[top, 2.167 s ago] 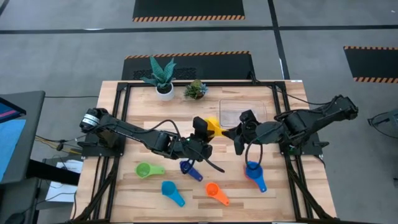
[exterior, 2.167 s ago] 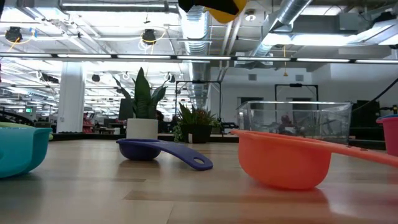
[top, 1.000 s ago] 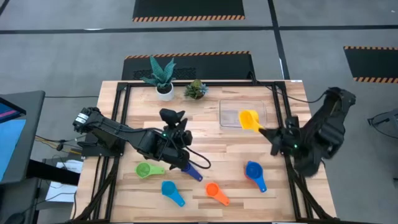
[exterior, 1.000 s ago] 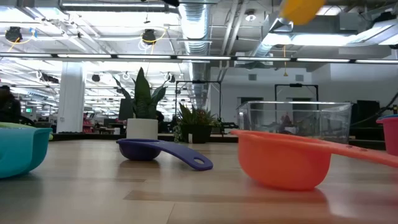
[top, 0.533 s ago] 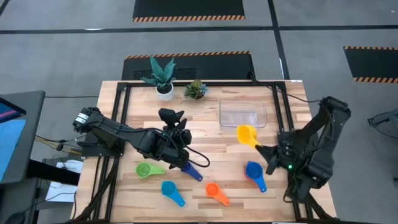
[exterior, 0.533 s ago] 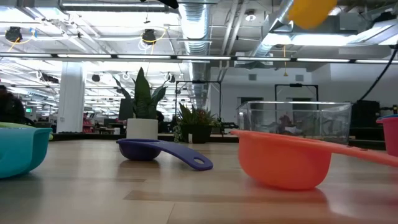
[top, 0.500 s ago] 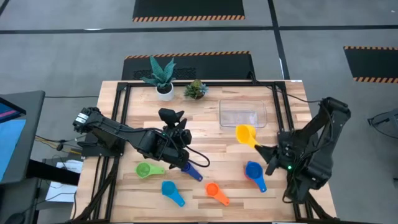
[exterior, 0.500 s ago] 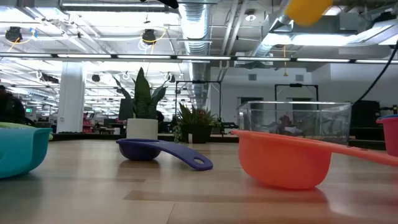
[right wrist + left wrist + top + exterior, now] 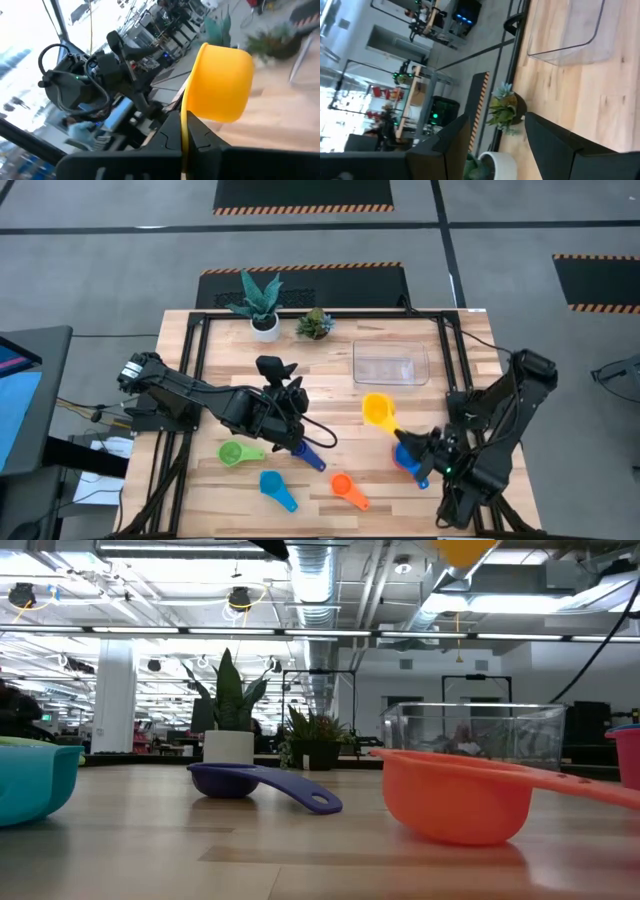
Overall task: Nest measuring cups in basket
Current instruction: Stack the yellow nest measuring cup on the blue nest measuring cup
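Observation:
My right gripper [image 9: 403, 438] is shut on a yellow measuring cup [image 9: 377, 409], held high over the table's near right part; the cup's underside [image 9: 460, 550] shows at the low view's top. My left gripper [image 9: 278, 367] hangs open over the table's middle left with nothing between its fingers [image 9: 445, 145]. The clear basket [image 9: 390, 363] stands at the far right with nothing in it. On the wood rest a green cup [image 9: 233, 453], a light blue cup [image 9: 272, 483], a dark blue cup [image 9: 305, 450], an orange cup [image 9: 345, 487] and a blue cup [image 9: 405, 458], the last partly under my right gripper. My right gripper pinches the yellow cup's flat handle [image 9: 184, 120] between its two fingers [image 9: 202, 137], which lie along the handle. The bowl [image 9: 220, 87] juts out beyond the fingertips. The cup is lifted clear of the table, its mouth facing up in the high view.
A tall plant in a white pot [image 9: 262, 308] and a small succulent [image 9: 315, 324] stand at the far edge, left of the basket. The orange cup [image 9: 455, 795] and dark blue cup [image 9: 250, 782] lie near the front. A pink cup's edge [image 9: 626, 755] shows at the right.
My right gripper has carried the yellow cup from left of the basket toward the table's near edge and a little to the right, to above the blue cup. It stays shut on the handle, and the cup stays clear of the table.

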Action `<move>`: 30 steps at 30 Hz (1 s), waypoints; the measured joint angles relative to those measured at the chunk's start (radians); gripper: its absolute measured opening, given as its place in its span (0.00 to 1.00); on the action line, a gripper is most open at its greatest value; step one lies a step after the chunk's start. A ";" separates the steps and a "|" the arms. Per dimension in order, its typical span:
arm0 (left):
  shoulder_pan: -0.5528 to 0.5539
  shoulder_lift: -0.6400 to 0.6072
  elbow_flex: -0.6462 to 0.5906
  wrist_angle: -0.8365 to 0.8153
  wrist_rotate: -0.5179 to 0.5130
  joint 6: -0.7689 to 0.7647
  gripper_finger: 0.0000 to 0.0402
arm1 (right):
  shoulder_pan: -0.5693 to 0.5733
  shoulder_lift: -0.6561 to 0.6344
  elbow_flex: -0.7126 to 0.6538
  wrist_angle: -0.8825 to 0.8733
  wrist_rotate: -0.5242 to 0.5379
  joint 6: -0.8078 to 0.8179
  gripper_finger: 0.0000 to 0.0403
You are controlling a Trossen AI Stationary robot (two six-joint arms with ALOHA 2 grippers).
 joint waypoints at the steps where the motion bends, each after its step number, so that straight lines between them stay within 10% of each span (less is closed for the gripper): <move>1: 0.000 0.000 0.000 0.000 0.005 -0.004 0.46 | 0.003 0.008 -0.011 0.034 0.000 0.000 0.01; 30: 0.028 0.001 0.000 0.011 0.276 -0.189 0.46 | 0.441 -0.431 -0.474 0.091 -0.099 -0.026 0.01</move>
